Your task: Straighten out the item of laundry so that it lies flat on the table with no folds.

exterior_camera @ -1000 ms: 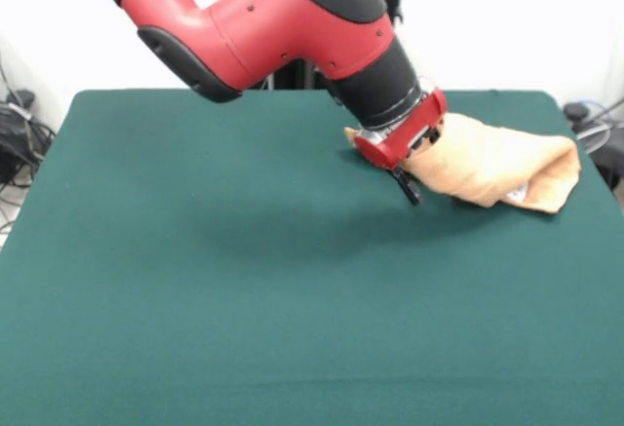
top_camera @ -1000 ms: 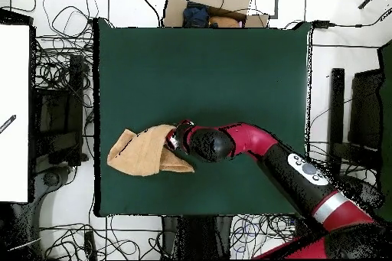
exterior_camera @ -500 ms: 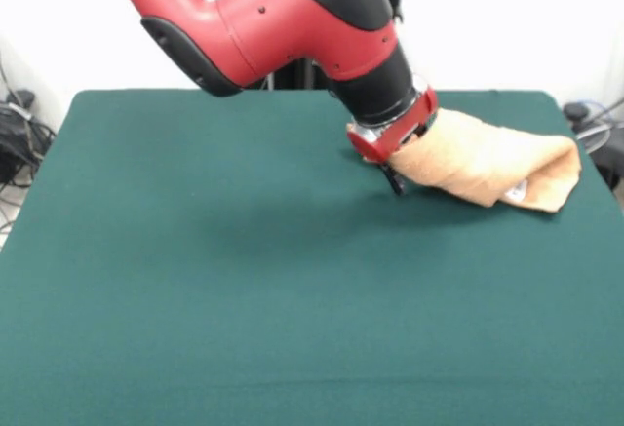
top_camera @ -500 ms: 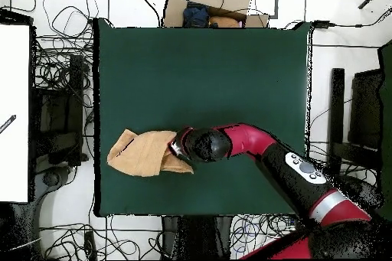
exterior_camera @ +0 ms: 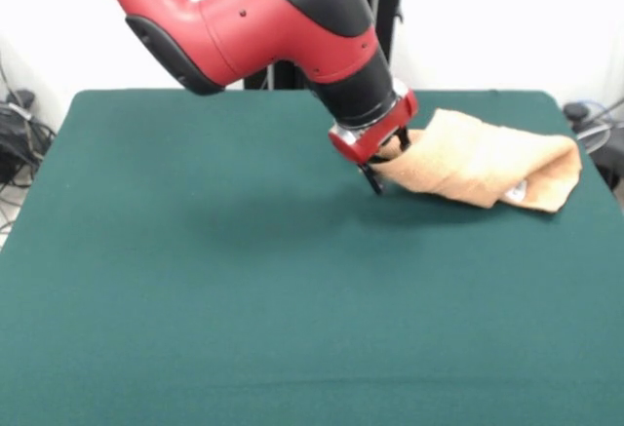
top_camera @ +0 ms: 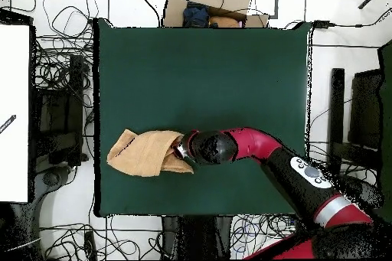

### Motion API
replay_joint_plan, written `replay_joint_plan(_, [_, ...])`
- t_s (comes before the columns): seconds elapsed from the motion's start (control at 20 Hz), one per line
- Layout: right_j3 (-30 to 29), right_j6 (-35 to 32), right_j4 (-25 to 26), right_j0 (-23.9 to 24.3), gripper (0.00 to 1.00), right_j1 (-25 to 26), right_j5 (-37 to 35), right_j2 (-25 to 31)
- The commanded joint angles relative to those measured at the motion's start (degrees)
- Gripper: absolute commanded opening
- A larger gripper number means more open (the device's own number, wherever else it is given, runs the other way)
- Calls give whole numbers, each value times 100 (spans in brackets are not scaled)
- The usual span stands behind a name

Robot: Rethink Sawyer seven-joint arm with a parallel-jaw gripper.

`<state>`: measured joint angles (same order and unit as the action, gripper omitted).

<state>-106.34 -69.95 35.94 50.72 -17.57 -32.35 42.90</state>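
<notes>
Towel still bunched at the table's right side; gripper on its near-left corner.

Nearest me, bare green table point(exterior_camera: 244, 329). Farther back and right, the gripper point(exterior_camera: 378, 168) is tipped down at the left end of the peach towel point(exterior_camera: 483, 165), fingers pinched on a raised corner of cloth, judging by how the fabric tents up to the wrist. The towel lies doubled over itself in a soft roll, a white label point(exterior_camera: 518, 192) showing near its right end. Overhead, it sits close to the table's edge point(top_camera: 142, 153). Terry cloth: light, limp, clingy on the table cover, likely to drag rather than slide. Best hold looks like a free corner or hem, pulled away from the fold.
</notes>
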Motion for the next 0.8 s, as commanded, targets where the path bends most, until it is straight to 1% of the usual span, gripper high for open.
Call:
replay_joint_plan(0.05, [381,316,215,46,100,41,-533,-463])
replay_joint_plan(0.35, [444,427,190,-15,100,-26,-774,-526])
replay_joint_plan(0.6, [477,691,380,-82,100,-139,-1110,-622])
replay_joint_plan(0.8, [485,641,455,-135,100,-182,-1213,-647])
